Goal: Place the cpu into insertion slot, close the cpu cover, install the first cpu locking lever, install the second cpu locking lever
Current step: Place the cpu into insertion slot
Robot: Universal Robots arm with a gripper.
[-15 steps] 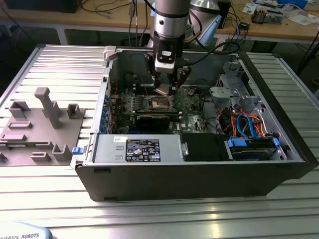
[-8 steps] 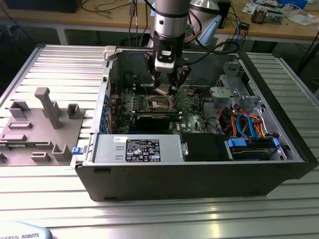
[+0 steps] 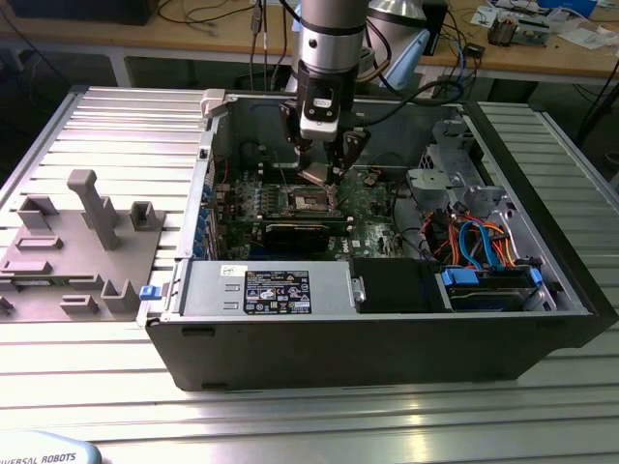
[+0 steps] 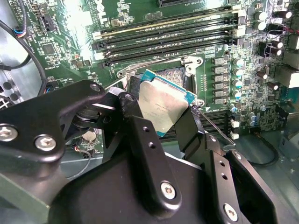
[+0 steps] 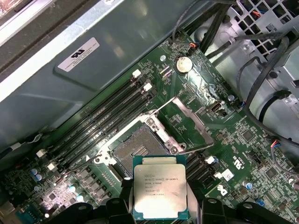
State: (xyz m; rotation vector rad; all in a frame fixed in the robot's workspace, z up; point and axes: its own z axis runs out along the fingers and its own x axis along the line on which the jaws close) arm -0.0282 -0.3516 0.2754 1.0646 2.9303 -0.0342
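Observation:
My gripper (image 3: 322, 166) is shut on the cpu (image 3: 315, 175), a small square chip with a silvery top, held by two opposite edges. It hangs inside the open computer case, just above the insertion slot (image 3: 309, 200) on the green motherboard. In both wrist views the cpu (image 4: 163, 103) (image 5: 160, 191) sits between the black fingers (image 4: 135, 114), tilted and apart from the slot (image 5: 138, 151), whose contact field lies bare. The cpu cover (image 5: 195, 120) stands swung open beside the slot. A thin wire locking lever (image 4: 149, 62) stands raised along the slot's edge.
Memory slots (image 5: 103, 121) run alongside the socket, and a coin battery (image 5: 183, 65) lies beyond the cover. A power supply (image 3: 271, 290) and a drive cage with blue cables (image 3: 484, 261) fill the case's near side. On the exterior view's left stands a grey fixture (image 3: 77, 242).

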